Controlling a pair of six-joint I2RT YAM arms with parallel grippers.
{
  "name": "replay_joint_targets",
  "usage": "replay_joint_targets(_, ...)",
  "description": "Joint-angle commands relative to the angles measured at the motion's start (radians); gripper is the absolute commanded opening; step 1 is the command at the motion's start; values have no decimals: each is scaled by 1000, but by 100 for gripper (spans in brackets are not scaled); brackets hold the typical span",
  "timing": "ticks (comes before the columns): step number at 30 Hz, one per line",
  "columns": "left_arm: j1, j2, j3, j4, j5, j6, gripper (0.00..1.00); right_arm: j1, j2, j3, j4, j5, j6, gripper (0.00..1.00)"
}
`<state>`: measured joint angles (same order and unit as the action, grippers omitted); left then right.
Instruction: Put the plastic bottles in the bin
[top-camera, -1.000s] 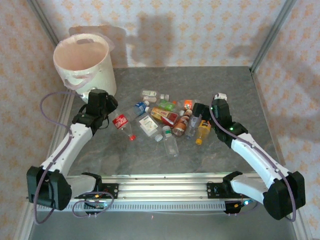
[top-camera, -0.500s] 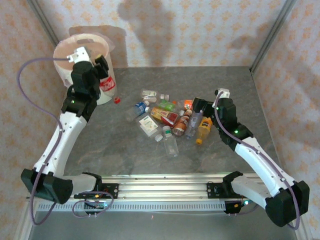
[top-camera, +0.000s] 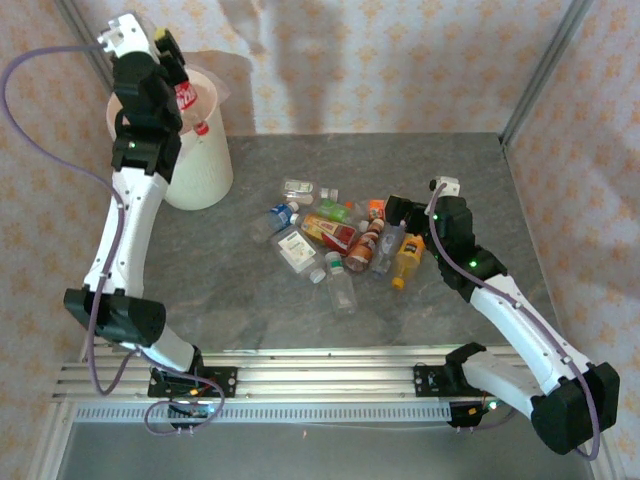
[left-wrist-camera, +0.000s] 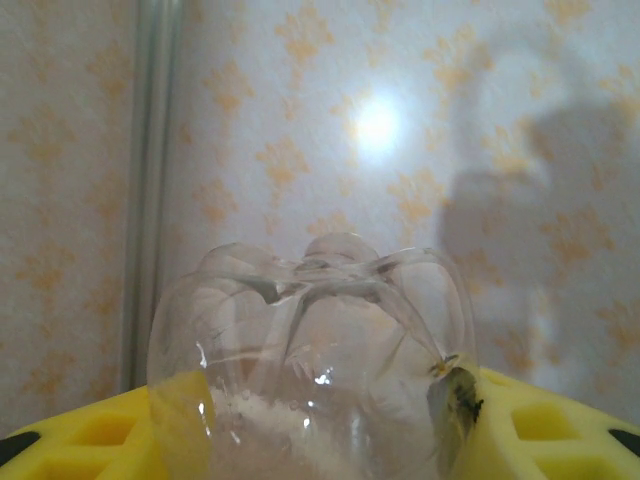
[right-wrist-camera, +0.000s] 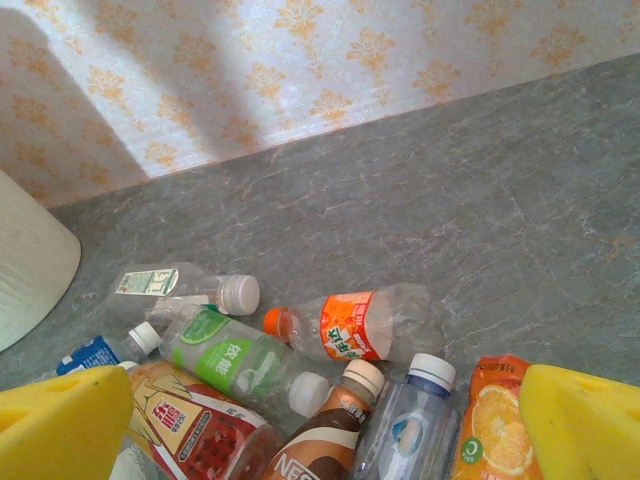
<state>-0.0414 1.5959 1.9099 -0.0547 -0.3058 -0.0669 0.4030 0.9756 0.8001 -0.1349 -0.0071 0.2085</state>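
My left gripper (top-camera: 175, 72) is raised above the near rim of the cream-white bin (top-camera: 205, 165). It is shut on a clear bottle with a red label (top-camera: 188, 98), which hangs red cap down over the bin's mouth. In the left wrist view the bottle's clear base (left-wrist-camera: 320, 340) sits between my yellow fingers (left-wrist-camera: 545, 430). Several plastic bottles (top-camera: 340, 240) lie in a pile mid-table. My right gripper (top-camera: 400, 222) stands open at the pile's right edge. Its wrist view shows an orange-labelled bottle (right-wrist-camera: 365, 322), a green-labelled one (right-wrist-camera: 225, 355), a brown one (right-wrist-camera: 335, 435) and a blue-capped clear one (right-wrist-camera: 415, 425) ahead of its fingers (right-wrist-camera: 585, 420).
The bin stands at the table's far left corner, against the patterned wall. An orange juice bottle (top-camera: 407, 260) lies just beside the right arm. Bare grey table (top-camera: 220, 290) lies between the pile and the left arm's base. Metal frame posts rise at both far corners.
My left arm has lifted the red-labelled bottle from table height beside the bin up over the bin's rim. The right gripper shifted slightly at first, then stayed still.
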Motion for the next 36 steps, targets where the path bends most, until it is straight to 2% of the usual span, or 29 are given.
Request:
replay_joint_targets(1, 25, 76, 121, 63, -43, 80, 57, -1, -16, 10, -4, 13, -10, 99)
replay_joint_targets(5, 32, 193, 237, 112, -51, 183, 57, -1, -15, 2, -3, 15, 3, 99)
replay_joint_targets(9, 41, 348, 411, 30, -52, 206, 59, -1, -15, -7, -5, 28, 9, 99)
replay_joint_targets(11, 41, 398, 440, 37, -50, 238, 60, 0, -16, -10, -2, 37, 9, 99)
replay_joint_targets(16, 62, 472, 452, 22, 33, 251, 60, -1, -13, -10, -4, 52, -6, 99)
replay_joint_targets(22, 111, 491, 418, -62, 272, 219, 62, -1, 18, -10, 4, 62, -20, 99)
replay_joint_targets(25, 116, 484, 382, -94, 353, 206, 64, -1, 48, -1, 14, 51, -14, 99)
replay_joint_targets(29, 115, 472, 328, -114, 419, 188, 68, 0, 87, 19, 25, 34, -7, 99)
replay_joint_targets(36, 119, 433, 221, -87, 445, 145, 81, 0, 106, 36, 25, 11, -10, 99)
